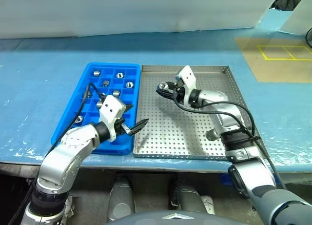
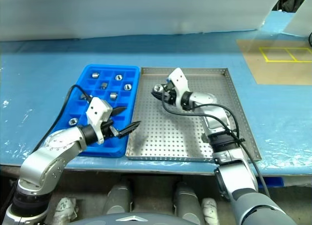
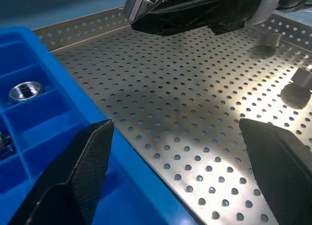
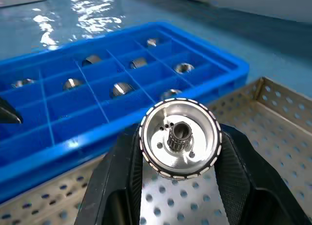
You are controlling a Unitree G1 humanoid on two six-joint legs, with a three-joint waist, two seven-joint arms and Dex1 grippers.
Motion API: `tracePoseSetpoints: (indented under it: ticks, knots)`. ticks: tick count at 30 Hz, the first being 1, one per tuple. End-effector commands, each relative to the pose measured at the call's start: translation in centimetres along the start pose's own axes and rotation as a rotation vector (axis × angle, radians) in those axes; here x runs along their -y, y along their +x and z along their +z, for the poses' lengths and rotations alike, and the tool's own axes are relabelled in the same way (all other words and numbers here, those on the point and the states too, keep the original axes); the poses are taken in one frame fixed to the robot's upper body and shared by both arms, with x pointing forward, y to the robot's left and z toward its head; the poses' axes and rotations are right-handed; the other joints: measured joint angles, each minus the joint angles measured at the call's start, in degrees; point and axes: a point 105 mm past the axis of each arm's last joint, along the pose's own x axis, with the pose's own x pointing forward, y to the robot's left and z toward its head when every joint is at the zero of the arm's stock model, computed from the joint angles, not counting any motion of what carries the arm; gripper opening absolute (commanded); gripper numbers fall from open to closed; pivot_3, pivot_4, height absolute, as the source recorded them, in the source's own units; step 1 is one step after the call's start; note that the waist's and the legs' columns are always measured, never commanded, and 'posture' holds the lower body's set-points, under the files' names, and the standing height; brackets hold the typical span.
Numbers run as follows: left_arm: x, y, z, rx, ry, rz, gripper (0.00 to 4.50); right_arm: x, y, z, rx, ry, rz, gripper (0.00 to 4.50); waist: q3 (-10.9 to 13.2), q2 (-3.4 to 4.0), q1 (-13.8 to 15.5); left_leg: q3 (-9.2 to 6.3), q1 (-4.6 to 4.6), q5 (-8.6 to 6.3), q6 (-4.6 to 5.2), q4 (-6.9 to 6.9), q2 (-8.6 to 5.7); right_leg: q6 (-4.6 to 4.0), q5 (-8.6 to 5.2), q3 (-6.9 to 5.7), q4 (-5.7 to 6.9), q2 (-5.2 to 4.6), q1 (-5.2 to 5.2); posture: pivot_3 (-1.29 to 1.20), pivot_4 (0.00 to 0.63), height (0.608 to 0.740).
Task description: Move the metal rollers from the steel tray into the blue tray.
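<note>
The left gripper (image 1: 130,121) hangs over the near right corner of the blue tray (image 1: 73,115), at the seam where that tray meets the steel tray (image 1: 195,149); its two black fingers (image 3: 80,171) stand wide apart with nothing between them, one over blue plastic and the other over the perforated floor

The two trays lie side by side on the blue-covered tabletop (image 1: 39,78), long edges touching, the blue one on the robot's left

Near the steel tray's near right edge a loose roller (image 1: 212,134) lies on the perforated floor, close beside the right forearm

Farther in, the right gripper (image 1: 161,87) is raised over the far left part of the steel tray, pointing toward the blue tray. Its jaws are closed on a metal roller (image 4: 180,138), pinched by its rim, the open face with the central hub turned toward the wrist camera

Beyond it, several rollers (image 4: 122,89) sit one to a compartment in the blue tray, most in the far rows, one (image 1: 79,119) nearer the left edge

At the tabletop's far right corner lies a brown sheet with yellow tape squares (image 1: 285,52)
</note>
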Motion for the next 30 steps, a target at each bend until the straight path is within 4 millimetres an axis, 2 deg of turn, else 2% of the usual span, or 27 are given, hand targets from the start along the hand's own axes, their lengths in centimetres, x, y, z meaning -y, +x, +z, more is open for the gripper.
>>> tracePoseSetpoints:
  ticks: [1,5,12,20,25,30]
  knots:
    - [0.1,-1.1,1.0,0.043,0.023,0.066,4.33,-1.6,2.1,1.8,0.04,-0.046,0.087,1.62,0.0,0.0,0.5,0.0,0.0,0.0,0.0,0.0,-0.01,0.0,0.0,0.0,-0.01,-0.01,0.0,0.22,0.15,0.74]
    - [0.1,-2.0,0.5,0.038,0.005,0.121,4.33,-2.8,3.9,1.9,0.03,-0.066,0.138,1.62,0.0,0.01,1.2,-0.03,-0.03,0.0,-0.01,-0.04,0.01,-0.01,-0.01,-0.03,-0.02,0.0,-0.02,0.28,0.15,0.74]
    - [0.6,-4.4,-0.6,0.01,-0.037,0.216,4.33,-5.4,6.3,0.8,-0.04,-0.074,0.265,1.62,0.0,0.02,2.8,-0.1,-0.1,-0.05,0.06,-0.08,0.02,-0.02,-0.03,-0.09,-0.08,0.0,-0.04,0.4,0.15,0.74]
    - [1.7,-6.3,-1.1,-0.01,-0.076,0.289,4.33,-8.4,7.6,-0.1,-0.091,-0.098,0.415,1.62,0.0,0.07,5.4,-0.16,-0.13,-0.12,0.16,-0.11,0.01,-0.01,-0.05,-0.09,-0.09,-0.01,-0.07,0.49,0.15,0.74]
    - [2.1,-6.6,-1.0,-0.013,-0.085,0.3,4.33,-10.4,8.0,-0.6,-0.108,-0.109,0.486,1.62,0.1,0.08,6.9,-0.18,-0.13,-0.12,0.15,-0.17,0.02,-0.01,-0.06,-0.08,-0.08,0.0,-0.1,0.5,0.15,0.74]
    - [2.0,-6.7,-1.1,-0.02,-0.085,0.303,4.33,-11.1,8.0,-2.0,-0.154,-0.131,0.505,1.62,0.1,0.08,7.6,-0.19,-0.12,-0.12,0.15,-0.18,0.01,0.02,-0.08,-0.06,-0.09,-0.01,-0.1,0.49,0.15,0.74]
